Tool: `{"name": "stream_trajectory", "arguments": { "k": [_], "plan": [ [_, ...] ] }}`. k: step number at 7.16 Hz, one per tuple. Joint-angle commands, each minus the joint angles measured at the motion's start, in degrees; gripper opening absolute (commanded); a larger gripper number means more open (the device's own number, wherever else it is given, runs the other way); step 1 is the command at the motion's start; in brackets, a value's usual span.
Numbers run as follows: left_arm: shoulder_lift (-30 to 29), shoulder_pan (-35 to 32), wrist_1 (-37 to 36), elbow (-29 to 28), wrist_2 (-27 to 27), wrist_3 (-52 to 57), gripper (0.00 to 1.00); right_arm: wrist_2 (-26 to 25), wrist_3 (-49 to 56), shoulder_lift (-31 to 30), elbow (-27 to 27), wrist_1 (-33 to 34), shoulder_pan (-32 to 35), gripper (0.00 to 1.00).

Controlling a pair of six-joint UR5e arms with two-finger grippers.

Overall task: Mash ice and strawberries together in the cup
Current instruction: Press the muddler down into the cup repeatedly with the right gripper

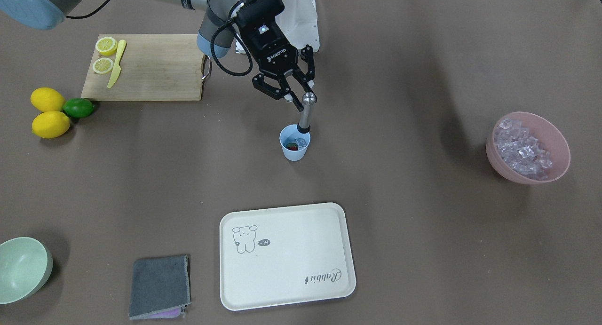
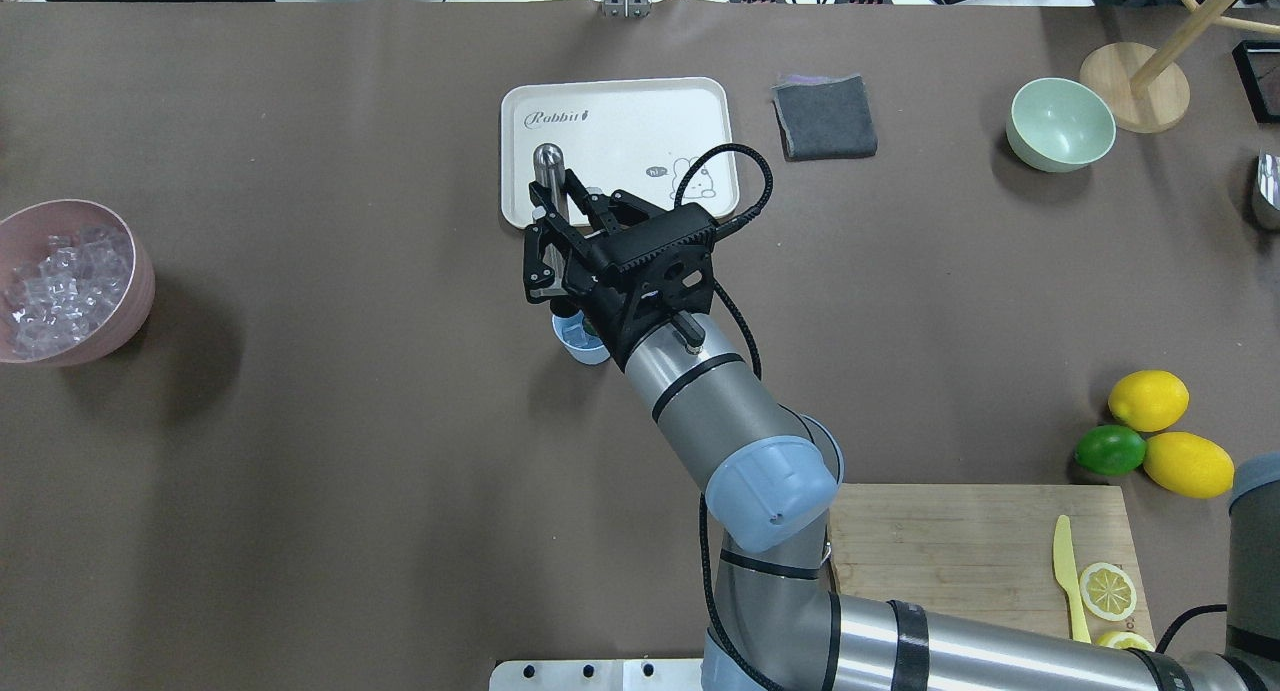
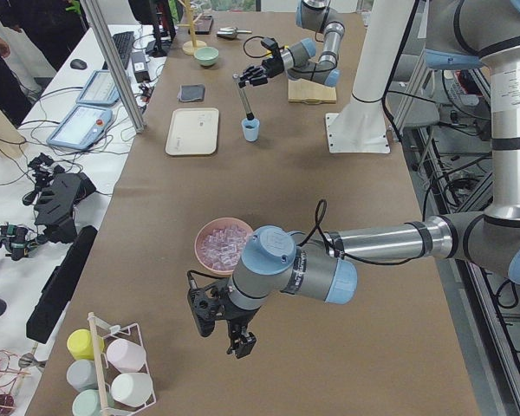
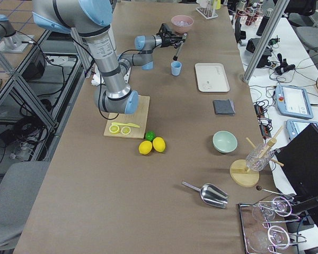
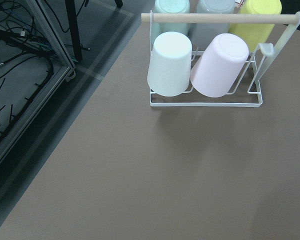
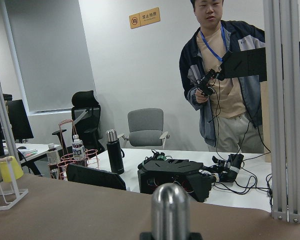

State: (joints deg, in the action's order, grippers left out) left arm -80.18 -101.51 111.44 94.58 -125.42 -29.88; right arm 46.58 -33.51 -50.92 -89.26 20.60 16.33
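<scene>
The light-blue cup stands mid-table, and it also shows in the overhead view. A red strawberry lies inside it. Ice is in the cup too. My right gripper is shut on the top of a metal muddler, whose lower end is just above the cup. In the overhead view the gripper sits over the cup and hides most of it. More ice fills a pink bowl. My left gripper hangs by the table's end, and it is open.
A white tray and a grey cloth lie in front of the cup. A cutting board holds lemon halves and a yellow knife. Two lemons and a lime lie beside it. A pale-green bowl sits nearby.
</scene>
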Motion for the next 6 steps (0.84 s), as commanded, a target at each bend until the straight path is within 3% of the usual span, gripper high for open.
{"name": "stream_trajectory", "arguments": {
  "k": [1,6],
  "plan": [
    [0.4,0.0,0.1,0.3,0.0,-0.1,0.98,-0.2,0.2,-0.9,0.7,-0.1,-0.2,0.0],
    [0.5,0.0,0.2,-0.1,0.0,0.1,0.98,-1.7,0.0,-1.2,5.7,-0.1,-2.4,0.0]
  ]
}}
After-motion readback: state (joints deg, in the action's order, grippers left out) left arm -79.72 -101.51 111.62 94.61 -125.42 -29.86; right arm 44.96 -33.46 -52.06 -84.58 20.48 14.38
